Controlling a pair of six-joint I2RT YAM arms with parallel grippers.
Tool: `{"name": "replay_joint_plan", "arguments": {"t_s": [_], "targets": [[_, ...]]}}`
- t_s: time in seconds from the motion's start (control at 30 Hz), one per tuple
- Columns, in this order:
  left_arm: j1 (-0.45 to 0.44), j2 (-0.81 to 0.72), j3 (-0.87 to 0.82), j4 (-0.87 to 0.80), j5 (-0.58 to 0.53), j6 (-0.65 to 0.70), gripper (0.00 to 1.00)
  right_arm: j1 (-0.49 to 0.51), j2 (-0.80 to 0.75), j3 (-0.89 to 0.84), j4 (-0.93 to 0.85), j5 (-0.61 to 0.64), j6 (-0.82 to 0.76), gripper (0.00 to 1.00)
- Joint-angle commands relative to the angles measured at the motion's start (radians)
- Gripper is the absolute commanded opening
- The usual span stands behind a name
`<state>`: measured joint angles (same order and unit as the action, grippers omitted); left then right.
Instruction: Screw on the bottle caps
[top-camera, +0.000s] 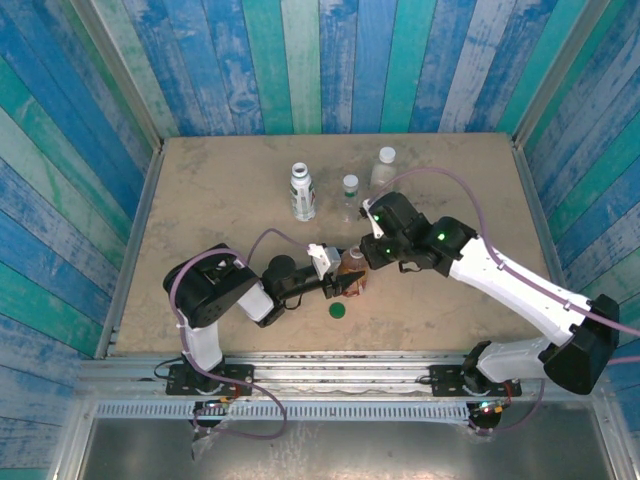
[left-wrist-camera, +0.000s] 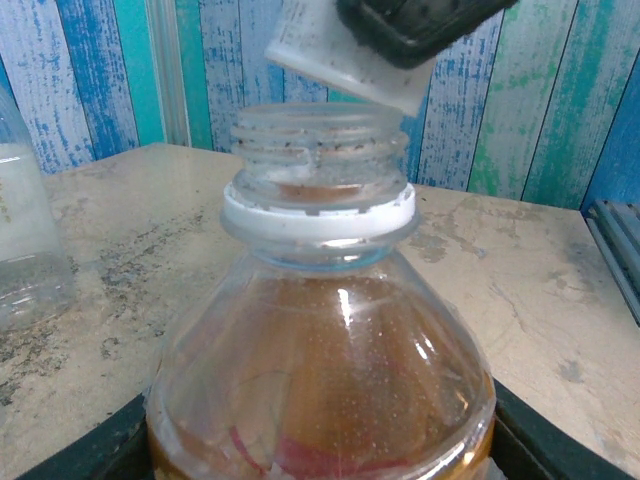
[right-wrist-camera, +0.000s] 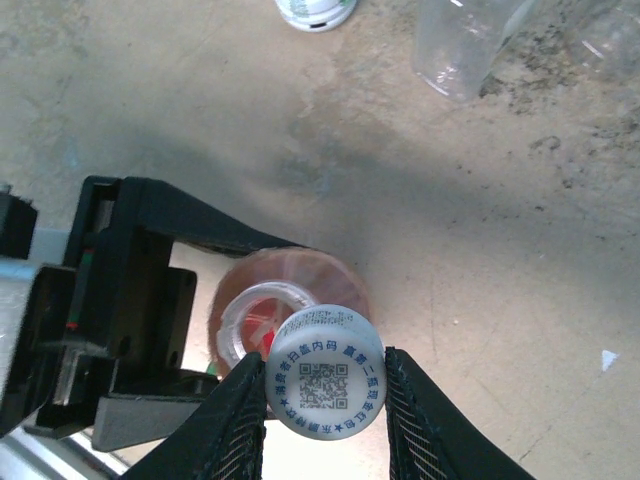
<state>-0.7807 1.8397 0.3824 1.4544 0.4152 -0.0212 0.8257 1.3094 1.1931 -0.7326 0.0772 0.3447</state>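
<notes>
The amber bottle (left-wrist-camera: 320, 380) stands upright with my left gripper (left-wrist-camera: 320, 455) shut on its body, the black jaws showing at both lower corners. Its threaded neck (left-wrist-camera: 318, 140) is open. Just above it a white cap (left-wrist-camera: 340, 60) hangs tilted, not touching the threads. My right gripper (right-wrist-camera: 327, 420) is shut on that cap (right-wrist-camera: 325, 385), whose printed inner face looks at the camera; the bottle mouth (right-wrist-camera: 250, 320) shows up and left of it. From above, both grippers (top-camera: 345, 285) (top-camera: 360, 262) meet at the bottle (top-camera: 354, 278). A dark green cap (top-camera: 337, 310) lies on the table nearby.
Behind stand a white-labelled bottle (top-camera: 302, 190), a small clear bottle (top-camera: 350, 190) and a taller clear bottle (top-camera: 383, 165). The table (top-camera: 200, 200) is walled by blue painted planks on three sides. The left arm's body (right-wrist-camera: 120, 300) sits close left of the bottle.
</notes>
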Motion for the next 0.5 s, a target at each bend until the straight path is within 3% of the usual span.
{"name": "replay_joint_plan", "arguments": {"t_s": [0.0, 0.47], "targets": [[-0.003, 0.048, 0.003, -0.066, 0.017, 0.012, 0.54, 0.013, 0.001, 0.004, -0.016, -0.042, -0.011, 0.33], [-0.003, 0.016, -0.003, -0.102, 0.055, 0.035, 0.55, 0.018, 0.053, 0.010, -0.016, -0.045, -0.003, 0.32]]}}
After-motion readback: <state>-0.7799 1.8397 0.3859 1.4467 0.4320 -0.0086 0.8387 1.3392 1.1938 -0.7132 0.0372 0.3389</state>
